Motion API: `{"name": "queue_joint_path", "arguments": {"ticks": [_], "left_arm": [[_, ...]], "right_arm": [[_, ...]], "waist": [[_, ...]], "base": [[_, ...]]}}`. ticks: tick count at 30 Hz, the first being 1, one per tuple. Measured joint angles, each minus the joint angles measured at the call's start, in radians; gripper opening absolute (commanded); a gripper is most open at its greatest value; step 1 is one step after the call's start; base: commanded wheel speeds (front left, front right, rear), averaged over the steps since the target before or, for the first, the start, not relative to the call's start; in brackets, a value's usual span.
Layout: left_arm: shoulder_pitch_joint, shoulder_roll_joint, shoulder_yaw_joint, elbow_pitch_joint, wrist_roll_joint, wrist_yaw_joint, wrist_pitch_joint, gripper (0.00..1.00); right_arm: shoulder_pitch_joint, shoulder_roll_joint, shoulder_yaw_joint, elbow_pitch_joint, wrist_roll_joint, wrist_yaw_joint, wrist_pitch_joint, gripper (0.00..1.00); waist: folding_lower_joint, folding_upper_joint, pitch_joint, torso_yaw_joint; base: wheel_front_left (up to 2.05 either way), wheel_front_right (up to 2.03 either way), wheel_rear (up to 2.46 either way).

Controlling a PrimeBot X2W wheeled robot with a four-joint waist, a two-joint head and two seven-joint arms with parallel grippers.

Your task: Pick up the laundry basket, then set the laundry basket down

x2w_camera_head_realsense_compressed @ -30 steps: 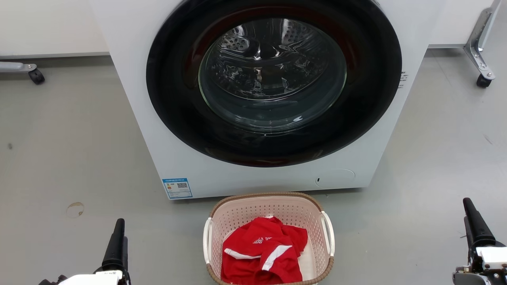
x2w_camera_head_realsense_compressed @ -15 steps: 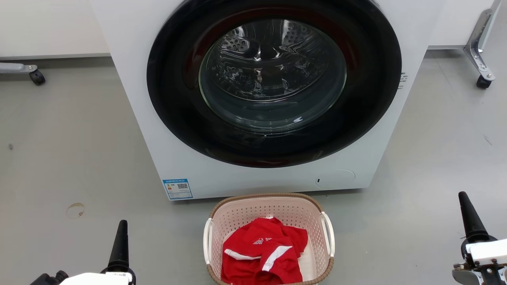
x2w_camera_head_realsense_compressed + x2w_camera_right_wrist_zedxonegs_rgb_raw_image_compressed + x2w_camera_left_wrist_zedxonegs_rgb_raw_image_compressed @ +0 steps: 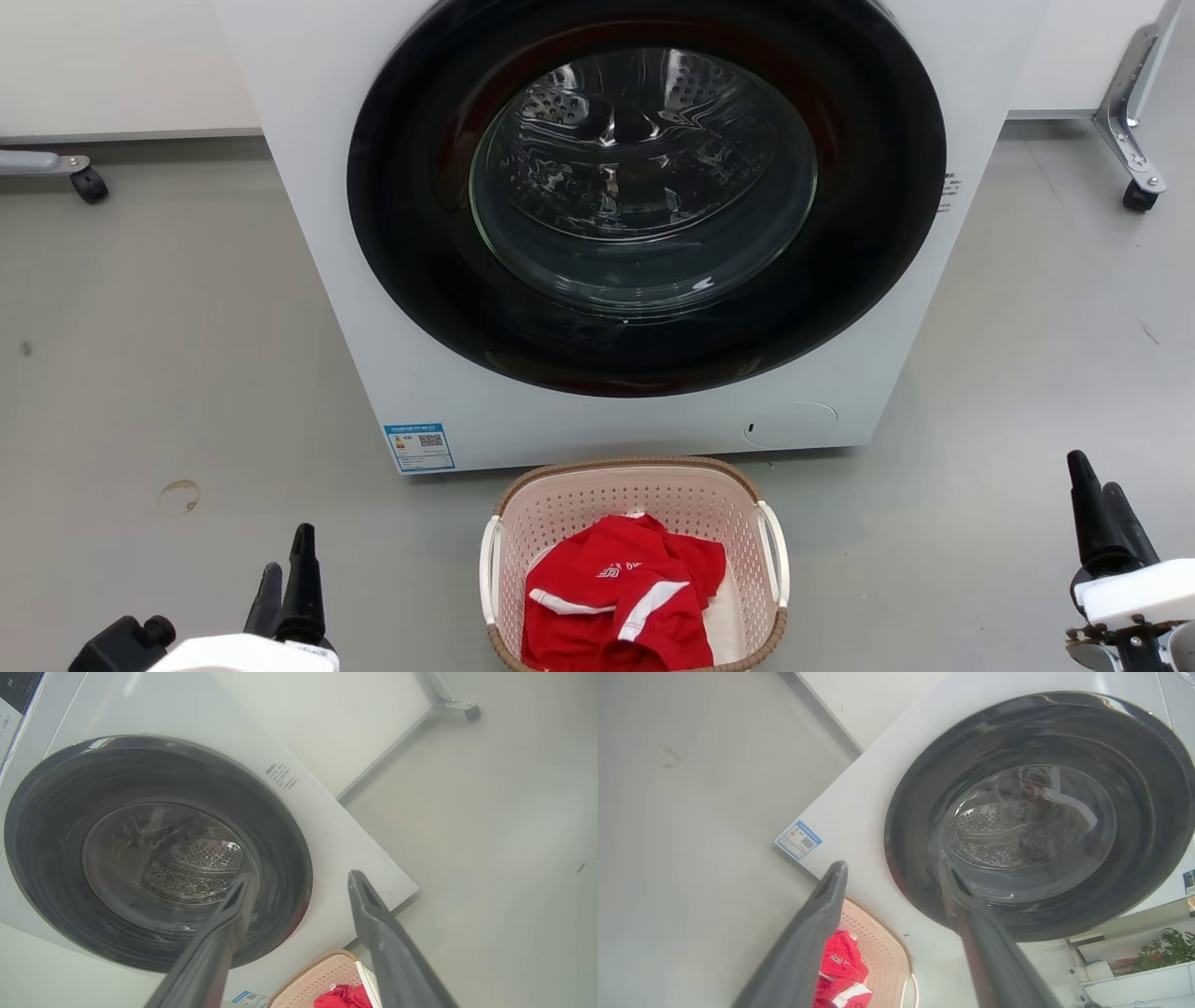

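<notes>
1. Standing upright on the smooth grey floor (image 3: 140, 373), low in the middle of the head view: the pale pink perforated plastic laundry basket (image 3: 653, 493) with a brown woven-look rim, touched by neither hand.
2. Lying inside it: a crumpled red garment with white stripes (image 3: 621, 597). On each short side, a white loop handle (image 3: 486, 569).
3. Just beyond the basket: a large white front-loading washing machine (image 3: 579, 434), its round dark glass door (image 3: 644, 187) closed, with a small blue label (image 3: 419, 446) at the lower left of its front.
4. Well to the basket's left, above the floor: the left hand (image 3: 288, 560), two long dark fingers parted with a clear gap in the wrist view (image 3: 892, 868), holding nothing.
5. Well to the basket's right: the right hand (image 3: 1094, 474), fingers likewise spread apart (image 3: 299, 879) and gripping nothing.
6. At the far edges, black caster wheels (image 3: 1139, 194) on grey metal legs.
</notes>
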Motion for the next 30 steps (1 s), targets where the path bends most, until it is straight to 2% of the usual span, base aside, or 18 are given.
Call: {"name": "queue_joint_path", "arguments": {"ticks": [11,30], "left_arm": [[0.001,0.034,-0.053,-0.017,0.166,0.051,-0.01,1.0],[0.021,0.065,-0.108,-0.072,0.357,0.109,-0.047,1.0]], "right_arm": [[-0.017,-0.004,0.016,-0.001,-0.146,0.0,-0.032,1.0],[-0.02,-0.02,0.059,-0.003,-0.328,0.0,-0.089,1.0]], "waist": [[0.0,0.0,-0.004,0.0],[-0.0001,0.0,-0.009,0.001]], "base": [[0.0,0.0,0.0],[0.0,0.0,0.0]]}}
